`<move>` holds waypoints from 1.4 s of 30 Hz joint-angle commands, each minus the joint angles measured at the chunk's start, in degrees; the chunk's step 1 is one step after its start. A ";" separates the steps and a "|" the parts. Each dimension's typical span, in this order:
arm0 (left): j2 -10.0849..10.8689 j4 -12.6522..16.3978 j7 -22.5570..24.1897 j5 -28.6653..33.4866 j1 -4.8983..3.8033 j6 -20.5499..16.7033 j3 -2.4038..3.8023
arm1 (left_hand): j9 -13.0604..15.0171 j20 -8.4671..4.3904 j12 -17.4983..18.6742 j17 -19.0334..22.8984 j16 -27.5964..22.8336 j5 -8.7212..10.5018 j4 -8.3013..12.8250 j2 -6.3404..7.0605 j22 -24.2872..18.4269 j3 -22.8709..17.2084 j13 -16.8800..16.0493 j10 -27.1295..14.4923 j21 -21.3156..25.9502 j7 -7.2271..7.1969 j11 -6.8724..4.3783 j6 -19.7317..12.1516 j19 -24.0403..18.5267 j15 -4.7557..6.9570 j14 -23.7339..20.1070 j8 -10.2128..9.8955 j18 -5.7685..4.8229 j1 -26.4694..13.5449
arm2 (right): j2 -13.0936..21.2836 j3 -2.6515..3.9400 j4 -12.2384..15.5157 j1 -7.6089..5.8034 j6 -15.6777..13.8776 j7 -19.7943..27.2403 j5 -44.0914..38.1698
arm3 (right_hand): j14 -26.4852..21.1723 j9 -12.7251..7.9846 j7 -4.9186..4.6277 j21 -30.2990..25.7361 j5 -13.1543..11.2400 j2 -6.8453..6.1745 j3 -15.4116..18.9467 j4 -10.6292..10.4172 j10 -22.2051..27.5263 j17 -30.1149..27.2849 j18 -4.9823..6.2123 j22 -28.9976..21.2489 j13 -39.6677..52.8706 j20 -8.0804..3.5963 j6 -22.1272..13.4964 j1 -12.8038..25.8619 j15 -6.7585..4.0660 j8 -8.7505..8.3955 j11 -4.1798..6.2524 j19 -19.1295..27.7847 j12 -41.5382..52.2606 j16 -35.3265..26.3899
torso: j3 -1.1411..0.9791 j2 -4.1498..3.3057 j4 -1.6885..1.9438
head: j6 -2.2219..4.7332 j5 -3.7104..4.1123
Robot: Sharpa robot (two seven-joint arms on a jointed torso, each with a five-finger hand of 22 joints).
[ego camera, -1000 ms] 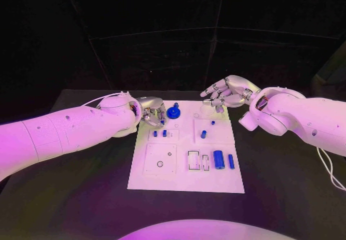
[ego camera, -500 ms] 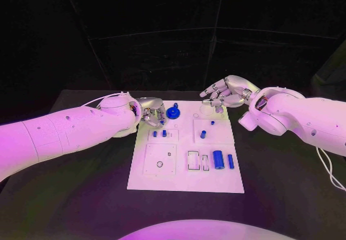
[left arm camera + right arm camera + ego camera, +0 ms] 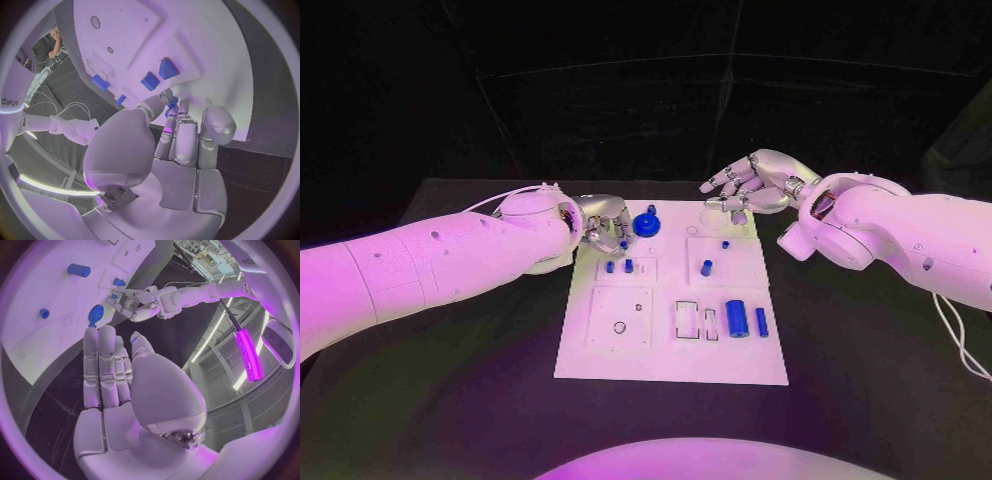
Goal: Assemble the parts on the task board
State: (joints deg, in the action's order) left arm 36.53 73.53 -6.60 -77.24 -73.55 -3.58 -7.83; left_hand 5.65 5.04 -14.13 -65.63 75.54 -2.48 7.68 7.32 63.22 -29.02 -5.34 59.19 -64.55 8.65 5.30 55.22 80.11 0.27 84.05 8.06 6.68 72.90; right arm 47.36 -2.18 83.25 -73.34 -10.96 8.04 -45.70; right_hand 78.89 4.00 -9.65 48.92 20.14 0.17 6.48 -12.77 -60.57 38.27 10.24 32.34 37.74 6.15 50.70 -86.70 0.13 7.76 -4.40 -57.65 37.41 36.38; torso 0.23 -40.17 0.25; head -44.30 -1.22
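Note:
The white task board [image 3: 589, 360] lies in the middle of the table. My left hand [image 3: 603, 228] hovers over its far left corner, next to a round blue part [image 3: 646, 222]. Its thumb and a finger are curled together and pinch a small blue piece [image 3: 170, 103]. My right hand [image 3: 754, 187] hangs above the board's far right corner, fingers stretched out and slightly apart, with nothing in it. Small blue pegs [image 3: 629, 266] [image 3: 707, 268] stand in the board's middle. A thicker blue cylinder [image 3: 737, 318] and a thin blue pin [image 3: 762, 322] lie nearer to me.
The black table [image 3: 459, 400] spreads out on both sides of the board. A white inset plate with small holes [image 3: 620, 320] and narrow rectangular slots [image 3: 687, 320] sit in the board's near half.
My right hand's fingers stayed still above the far right corner. The left hand and the parts stay where they were.

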 commanded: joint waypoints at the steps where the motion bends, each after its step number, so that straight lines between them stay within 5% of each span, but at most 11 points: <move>1: 0.10 0.09 -0.56 0.22 -0.07 -0.52 0.05 | -0.25 0.49 0.37 0.07 -0.35 -0.22 0.09 0.50 -0.13 0.35 0.19 -0.71 0.29 0.12 0.03 -0.75 0.03 -0.39 0.66 -0.46 -0.62 0.05 | -0.03 0.03 0.03 -0.10 0.39 0.35 -0.06 | -0.43 0.07 0.09 -0.40 0.33 0.00 0.01 -0.40 0.32 0.05 0.23 -0.08 -0.07 0.21 -0.33 -0.15 -0.04 0.39 -0.03 0.08 0.03 -0.33 | -0.02 0.01 0.06 | -0.12 -0.07; 11: 1.03 0.36 -0.24 0.26 -0.06 -1.70 0.06 | -0.68 0.77 0.92 0.40 -0.42 -0.22 0.21 0.54 -1.19 0.53 0.59 -1.98 1.39 0.42 0.37 -1.54 -0.41 -0.66 0.64 -1.15 -0.35 0.18 | 0.12 0.02 -0.10 -0.10 -0.14 -0.41 -1.19 | -0.54 0.07 0.06 -0.49 0.36 0.03 -0.06 -0.41 0.70 0.09 0.23 -0.11 -0.31 0.24 -0.35 -0.28 -0.01 0.45 -0.06 0.13 -0.25 -0.45 | 0.00 -0.02 -0.01 | 0.10 -0.02; 18: 3.96 1.33 3.92 7.01 -0.27 -5.82 0.15 | -1.25 1.15 1.90 1.22 -0.79 -0.26 0.48 0.23 -3.93 0.70 1.25 -4.65 4.20 0.73 0.88 -2.55 -1.47 -1.03 0.47 -1.95 0.27 0.88 | 1.12 0.02 -0.69 -0.10 -1.57 -4.31 -11.93 | 0.89 0.33 -0.04 -0.11 -1.39 -0.25 -1.75 0.04 4.76 0.67 0.37 0.14 -9.69 0.26 2.11 -3.57 0.06 2.04 -0.62 -1.09 -10.52 -0.50 | 0.01 0.12 0.08 | 0.49 0.03; 23: 6.97 2.24 15.48 21.93 -0.60 -9.38 0.19 | -1.31 1.79 1.67 5.73 -3.75 -0.29 -0.57 -2.08 -9.49 0.03 1.37 -5.68 10.00 2.16 1.92 -1.39 -4.14 -1.87 -1.38 -1.51 1.34 0.70 | 2.40 0.01 -0.54 -0.09 -1.67 -9.56 -25.44 | 5.38 0.22 0.95 7.99 -4.69 -0.40 -4.36 0.78 0.40 10.25 -1.08 9.46 -16.87 -0.66 5.62 -6.27 -0.73 2.92 0.25 -7.21 -16.69 10.57 | 0.00 0.05 -0.01 | 1.40 0.47; 27: 9.14 3.53 25.01 43.09 -0.68 -8.18 0.15 | -1.44 2.43 0.14 20.46 -14.47 -0.31 -0.80 -2.34 -20.96 0.25 1.15 -5.16 22.94 2.31 2.13 -0.52 -12.24 -2.30 -9.66 -1.08 3.72 0.62 | 2.90 0.00 -0.27 -0.04 -0.04 -13.35 -36.51 | 5.90 -0.07 1.65 12.16 -7.14 -1.45 -5.83 0.27 -2.02 13.81 -1.89 14.68 -21.54 -0.73 7.40 -6.16 -0.88 2.42 0.59 -9.13 -21.17 14.77 | 0.05 0.03 0.06 | 1.74 1.33; 32: 11.25 6.25 33.16 64.43 -0.57 -6.68 0.05 | -1.36 2.39 -2.80 28.18 -20.40 -0.28 -1.34 -2.20 -22.13 1.67 0.28 -1.80 25.14 1.74 1.36 0.67 -14.70 -1.96 -14.93 -0.23 3.83 -0.48 | 3.04 -0.02 0.28 0.26 1.03 -15.57 -44.87 | 5.82 -0.24 1.69 13.07 -8.44 -2.48 -6.11 -0.31 -0.58 14.42 -2.08 15.81 -23.84 -0.58 7.31 -5.50 -0.58 1.39 0.10 -9.26 -23.58 15.59 | 0.02 0.05 0.05 | 2.02 2.17; 42: 13.19 8.76 37.45 74.56 -0.44 -6.12 0.00 | -1.48 2.44 -3.70 29.34 -21.15 -0.29 -1.84 -2.35 -23.10 3.40 0.15 -2.13 26.51 1.73 1.33 0.70 -15.33 -2.01 -16.01 0.01 3.83 -1.11 | 1.34 -0.05 0.48 1.41 1.06 -16.28 -50.96 | 6.11 -0.25 1.09 15.46 -9.17 -3.83 -7.05 -0.19 0.68 16.92 -2.52 18.90 -27.49 -0.04 5.64 -5.27 0.06 -1.36 -0.69 -10.35 -26.02 18.72 | 0.00 0.01 -0.16 | 2.22 2.29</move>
State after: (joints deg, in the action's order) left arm 49.66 82.05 26.61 -10.24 -73.94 -10.16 -7.87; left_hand 4.24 7.50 -17.58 -36.34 54.74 -2.48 5.79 5.35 40.18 -25.98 -5.13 57.13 -38.21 10.50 6.64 55.54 65.15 -1.74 68.29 7.78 9.75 72.13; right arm 48.95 -2.23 83.71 -72.00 -10.45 -6.94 -91.76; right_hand 84.15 3.79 -8.64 64.11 11.29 -3.26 -0.31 -12.96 -60.37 54.97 8.84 50.93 10.49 6.20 56.81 -91.92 -0.21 6.62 -5.01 -67.67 11.61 54.84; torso 0.27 -40.12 0.22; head -42.14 1.07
